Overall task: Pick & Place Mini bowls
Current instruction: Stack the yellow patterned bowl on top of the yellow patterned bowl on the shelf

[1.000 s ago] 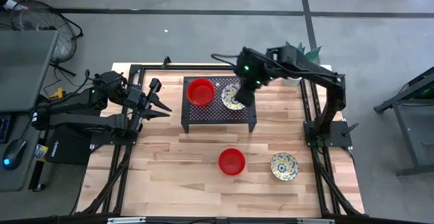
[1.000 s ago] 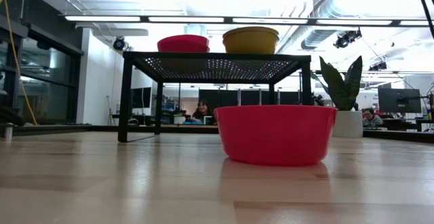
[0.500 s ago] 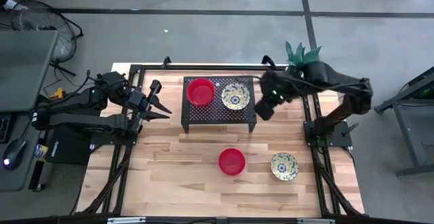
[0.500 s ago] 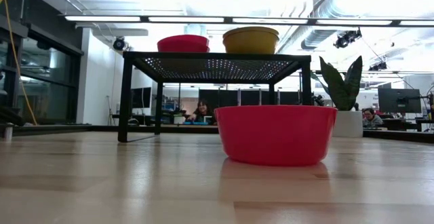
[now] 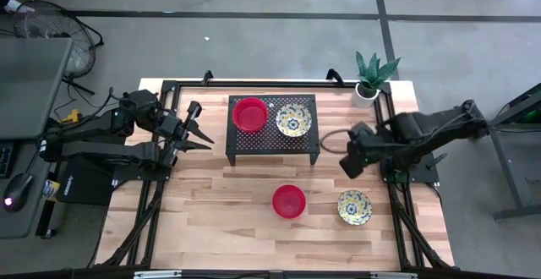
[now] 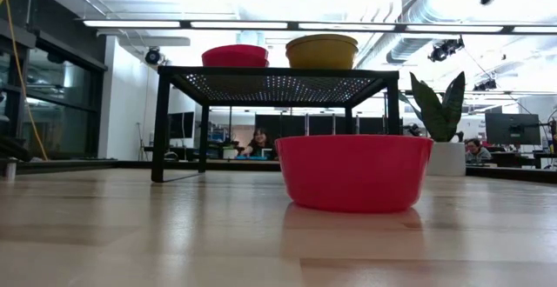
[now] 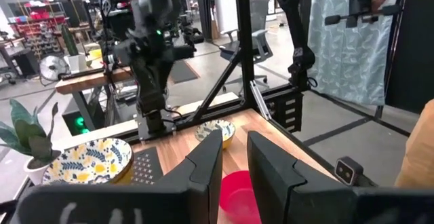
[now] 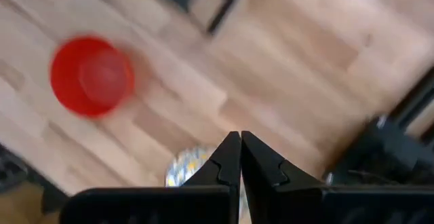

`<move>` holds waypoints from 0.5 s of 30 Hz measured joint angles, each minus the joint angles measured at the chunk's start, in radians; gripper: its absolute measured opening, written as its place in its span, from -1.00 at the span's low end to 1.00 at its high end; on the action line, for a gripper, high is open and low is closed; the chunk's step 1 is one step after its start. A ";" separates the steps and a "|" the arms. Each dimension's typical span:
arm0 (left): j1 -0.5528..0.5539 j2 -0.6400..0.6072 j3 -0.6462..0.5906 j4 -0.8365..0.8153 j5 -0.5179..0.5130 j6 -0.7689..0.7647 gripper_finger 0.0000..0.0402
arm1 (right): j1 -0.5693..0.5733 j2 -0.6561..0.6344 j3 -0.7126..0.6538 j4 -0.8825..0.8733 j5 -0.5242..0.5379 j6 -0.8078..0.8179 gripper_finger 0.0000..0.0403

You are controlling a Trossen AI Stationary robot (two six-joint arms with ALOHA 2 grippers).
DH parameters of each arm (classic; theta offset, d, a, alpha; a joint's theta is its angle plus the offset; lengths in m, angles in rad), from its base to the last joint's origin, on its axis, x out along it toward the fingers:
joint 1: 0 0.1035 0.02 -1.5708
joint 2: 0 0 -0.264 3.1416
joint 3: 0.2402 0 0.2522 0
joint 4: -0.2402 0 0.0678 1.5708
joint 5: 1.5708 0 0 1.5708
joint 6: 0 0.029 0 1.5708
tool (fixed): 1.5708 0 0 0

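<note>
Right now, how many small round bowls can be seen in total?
4: a plain red bowl and a cream floral bowl on the black mesh stand; another red bowl and floral bowl on the wooden table.

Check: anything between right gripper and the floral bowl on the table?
Nothing: high view shows bare wood between right gripper and floral bowl.

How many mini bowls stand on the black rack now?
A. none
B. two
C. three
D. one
B: the high view shows one red bowl and one patterned bowl on the black rack; the two others sit on the table.
</note>
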 joint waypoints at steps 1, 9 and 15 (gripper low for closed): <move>0.000 0.000 0.000 -0.001 0.001 0.002 -0.68 | 0.015 -0.009 -0.030 0.007 -0.025 0.017 -1.00; 0.000 0.000 0.000 -0.016 0.007 0.014 -0.68 | 0.112 -0.032 -0.237 0.118 -0.185 0.098 -1.00; 0.000 0.000 0.000 -0.016 0.028 0.014 -0.68 | 0.166 -0.032 -0.372 0.299 -0.223 0.176 -1.00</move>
